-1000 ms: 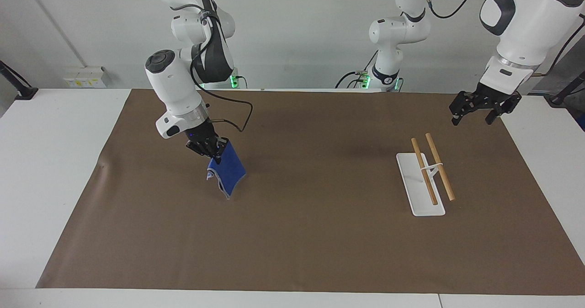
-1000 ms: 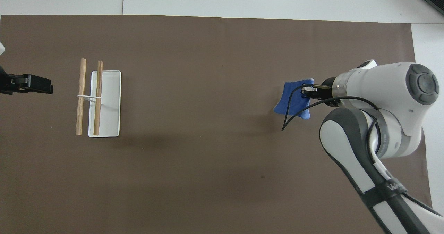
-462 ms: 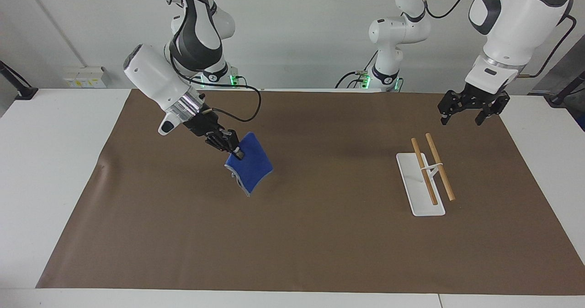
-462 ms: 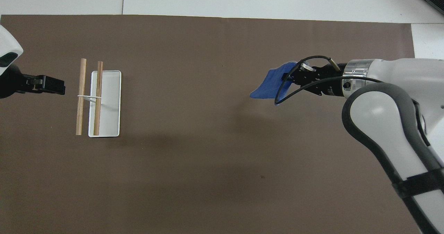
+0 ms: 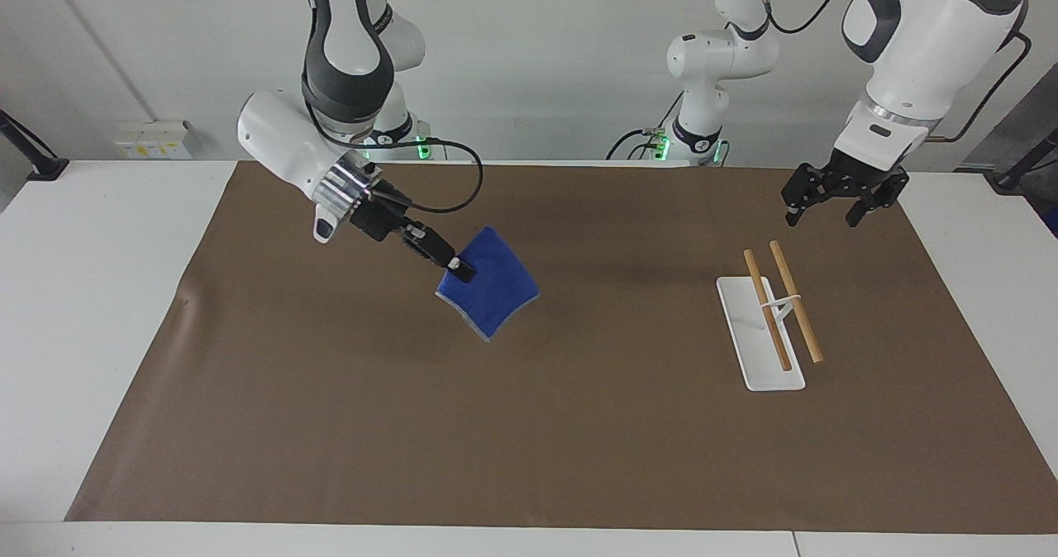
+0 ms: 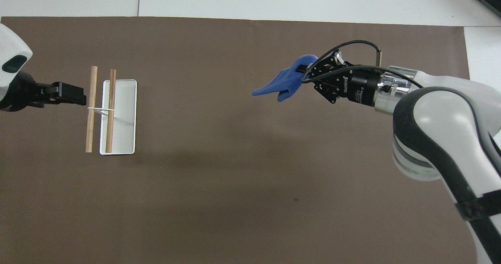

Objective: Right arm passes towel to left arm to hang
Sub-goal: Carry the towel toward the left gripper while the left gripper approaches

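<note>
The royal-blue towel [image 5: 492, 291] hangs in the air over the brown mat, pinched by one corner in my right gripper [image 5: 457, 271]. The right arm stretches out with its wrist tilted toward the middle of the table. In the overhead view the towel [image 6: 280, 84] trails from the right gripper [image 6: 303, 71] toward the rack. My left gripper [image 5: 822, 203] is open and empty, raised over the mat near the rack, at the left arm's end of the table. It also shows in the overhead view [image 6: 68, 93].
A white rack base [image 5: 748, 350] carries two wooden rails [image 5: 793, 309] at the left arm's end of the table; it shows in the overhead view [image 6: 122, 117] too. A brown mat [image 5: 529, 425] covers most of the white table.
My right arm lifted the towel and swung it toward the table's middle, tilting the wrist outward. My left gripper drifted a little toward the rack.
</note>
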You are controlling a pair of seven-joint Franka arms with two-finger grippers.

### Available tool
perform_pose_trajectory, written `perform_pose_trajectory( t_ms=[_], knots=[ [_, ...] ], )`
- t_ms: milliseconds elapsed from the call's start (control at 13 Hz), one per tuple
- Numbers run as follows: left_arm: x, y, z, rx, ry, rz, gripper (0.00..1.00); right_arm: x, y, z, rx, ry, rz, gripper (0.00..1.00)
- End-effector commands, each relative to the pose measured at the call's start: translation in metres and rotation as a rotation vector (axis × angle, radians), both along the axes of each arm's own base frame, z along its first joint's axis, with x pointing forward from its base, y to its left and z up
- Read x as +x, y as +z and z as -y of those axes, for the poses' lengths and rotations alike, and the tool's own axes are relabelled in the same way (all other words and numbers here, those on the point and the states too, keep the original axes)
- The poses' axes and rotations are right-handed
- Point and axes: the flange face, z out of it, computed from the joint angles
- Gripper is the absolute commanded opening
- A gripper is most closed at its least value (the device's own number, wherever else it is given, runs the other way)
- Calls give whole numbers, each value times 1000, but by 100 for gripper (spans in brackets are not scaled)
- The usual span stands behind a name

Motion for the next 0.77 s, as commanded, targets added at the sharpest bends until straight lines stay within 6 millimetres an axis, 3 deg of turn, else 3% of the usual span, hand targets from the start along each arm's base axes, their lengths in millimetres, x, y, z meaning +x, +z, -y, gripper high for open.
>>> perform_pose_trajectory(
  t_ms=[0,77,385,538,692],
  knots=[
    [2,-6,15,-162,321,89,100,-11,2,-49,73,-89,-21,0],
    [5,-9,34,-208,438,129,100,-14,0,-57,98,-105,-35,0],
    [1,-22,75,-403,835,238,100,-26,-3,-83,221,-148,-144,0],
    [-6,-31,102,-472,927,236,100,-34,-5,-96,276,-192,-198,0],
    [-15,-35,136,-530,971,219,100,-34,-6,-97,342,-240,-275,0]
  ],
)
